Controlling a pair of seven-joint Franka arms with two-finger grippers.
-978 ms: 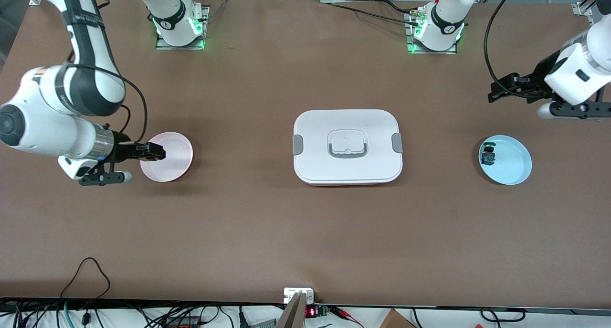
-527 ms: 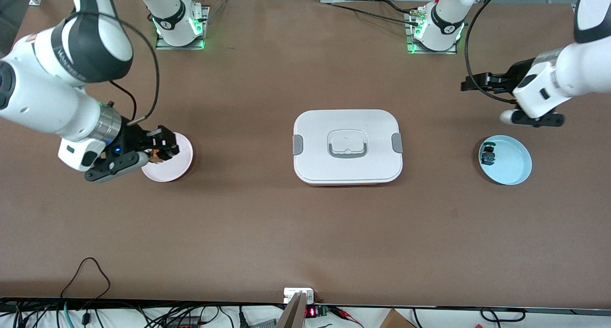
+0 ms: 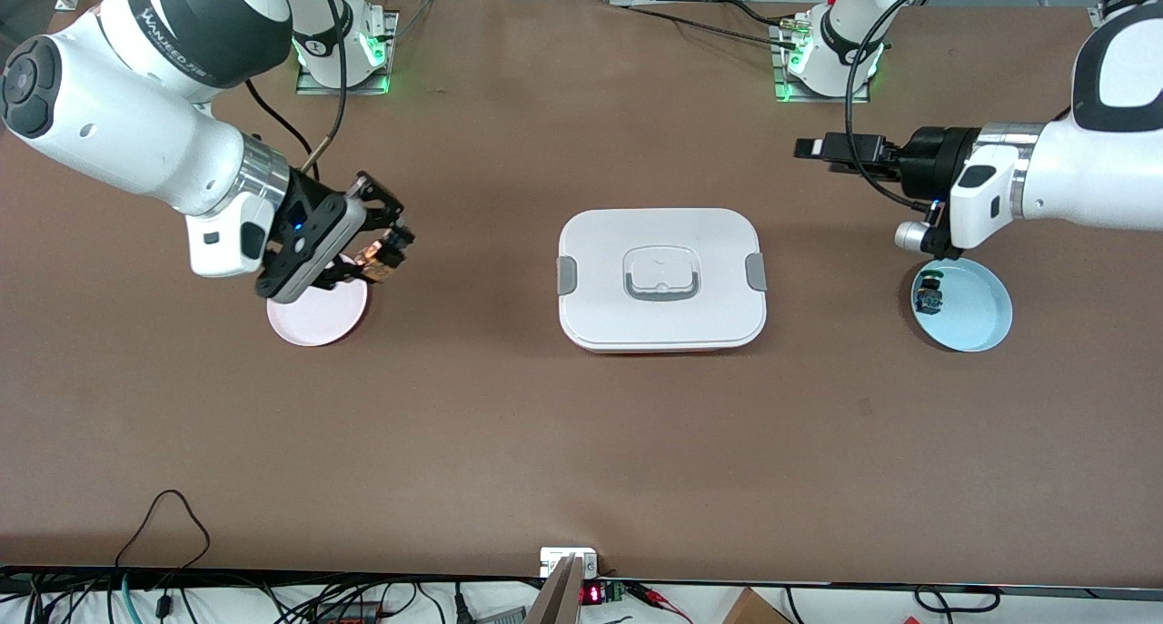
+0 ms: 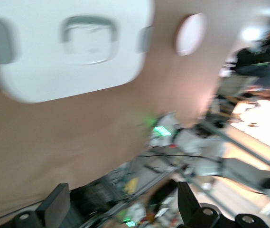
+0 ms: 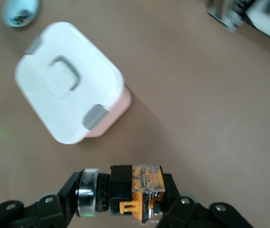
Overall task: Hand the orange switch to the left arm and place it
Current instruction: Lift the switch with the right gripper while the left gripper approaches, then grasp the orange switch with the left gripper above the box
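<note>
My right gripper (image 3: 389, 242) is shut on the orange switch (image 3: 380, 259) and holds it in the air over the pink plate's rim on the box side. In the right wrist view the switch (image 5: 135, 192) lies crosswise between the fingers, its metal ring at one end and its orange body at the other. The white box (image 3: 661, 279) with grey latches sits shut at the table's middle. My left gripper (image 3: 811, 147) hangs open and empty over bare table between the box and the blue plate. Its fingers (image 4: 55, 205) stand wide apart.
The pink plate (image 3: 313, 322) lies toward the right arm's end of the table. A blue plate (image 3: 977, 311) toward the left arm's end holds a small green-and-blue component (image 3: 929, 295). Cables run along the table edge nearest the camera.
My right gripper has risen off the pink plate with the switch and moved toward the box. My left arm has swung in from the table's end toward the box, still open.
</note>
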